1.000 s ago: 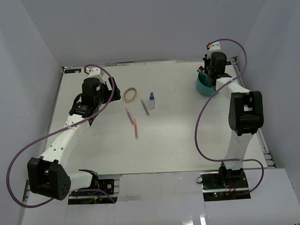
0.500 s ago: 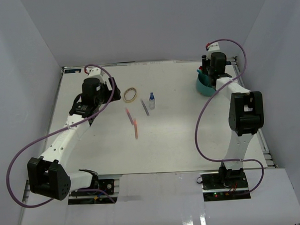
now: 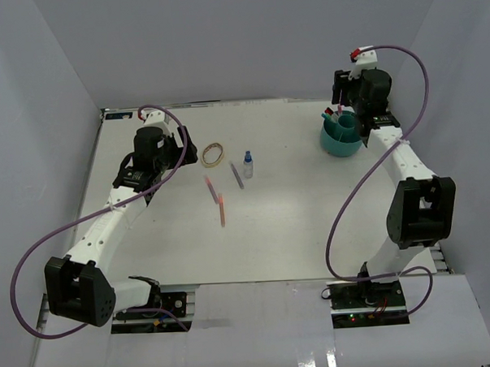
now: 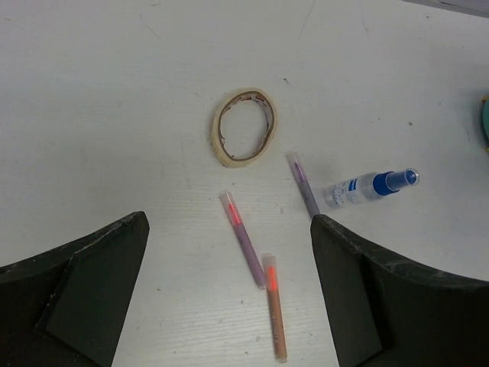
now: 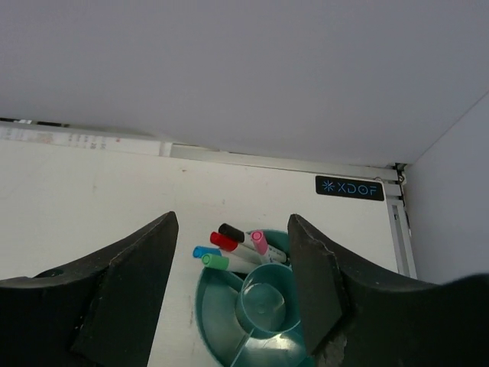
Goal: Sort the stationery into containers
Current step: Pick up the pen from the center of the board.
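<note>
Loose stationery upper centre-left, organiser upper right of the top view.
Left pincer spread wide, empty, hovers over roll of masking tape, three loose pens and bottle lying on the desk. Teal organiser holds capped pens in one compartment. Right pincer above it, fingers apart, gripping nothing.

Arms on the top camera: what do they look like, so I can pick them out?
The left arm and right arm match: white link shells with boxy black motor housings at the joints. A loose purple cable loops along each, with a small red fitting near the wrist. The fingers are broad matte-black wedges.
</note>
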### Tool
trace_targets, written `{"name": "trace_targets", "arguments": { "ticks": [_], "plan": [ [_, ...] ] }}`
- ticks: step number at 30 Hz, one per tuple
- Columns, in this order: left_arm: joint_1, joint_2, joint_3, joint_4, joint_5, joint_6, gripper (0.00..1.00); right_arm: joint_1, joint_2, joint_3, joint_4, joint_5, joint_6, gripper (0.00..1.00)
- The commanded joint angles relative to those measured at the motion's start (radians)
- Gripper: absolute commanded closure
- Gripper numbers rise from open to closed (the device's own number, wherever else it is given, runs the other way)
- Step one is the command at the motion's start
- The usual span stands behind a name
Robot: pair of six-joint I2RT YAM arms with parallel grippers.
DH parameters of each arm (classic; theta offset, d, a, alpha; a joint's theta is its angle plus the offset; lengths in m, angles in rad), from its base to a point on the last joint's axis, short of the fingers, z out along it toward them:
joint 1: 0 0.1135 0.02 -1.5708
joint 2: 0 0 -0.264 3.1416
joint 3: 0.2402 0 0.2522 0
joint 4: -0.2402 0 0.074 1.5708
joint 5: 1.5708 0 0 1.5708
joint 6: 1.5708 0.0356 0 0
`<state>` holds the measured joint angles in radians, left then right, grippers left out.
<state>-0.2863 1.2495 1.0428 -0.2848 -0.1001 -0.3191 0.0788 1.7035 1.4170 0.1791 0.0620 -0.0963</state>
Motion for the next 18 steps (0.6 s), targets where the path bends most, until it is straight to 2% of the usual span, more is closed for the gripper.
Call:
{"name": "trace_targets", "arguments": {
  "ticks": [1,6,11,14,18],
  "plan": [
    [-0.002,-0.027,0.008,0.003,0.017,0.005,0.02,-0.004,-0.099,-0.042,-0.032,-0.065,0.062,0.33],
    [-0.002,-0.002,0.01,-0.02,0.037,-0.015,0.02,-0.004,-0.255,-0.171,-0.052,-0.117,0.19,0.19],
    [-0.002,0.076,0.033,-0.091,0.048,-0.046,0.02,-0.004,-0.49,-0.364,-0.099,-0.133,0.285,0.06],
    [-0.002,0.119,0.034,-0.154,0.066,-0.07,0.02,-0.004,-0.634,-0.487,-0.122,-0.149,0.335,0.02],
    [-0.005,0.198,0.037,-0.194,0.094,-0.121,0.02,-0.004,-0.835,-0.659,-0.128,-0.154,0.388,0.02]
  ]
}}
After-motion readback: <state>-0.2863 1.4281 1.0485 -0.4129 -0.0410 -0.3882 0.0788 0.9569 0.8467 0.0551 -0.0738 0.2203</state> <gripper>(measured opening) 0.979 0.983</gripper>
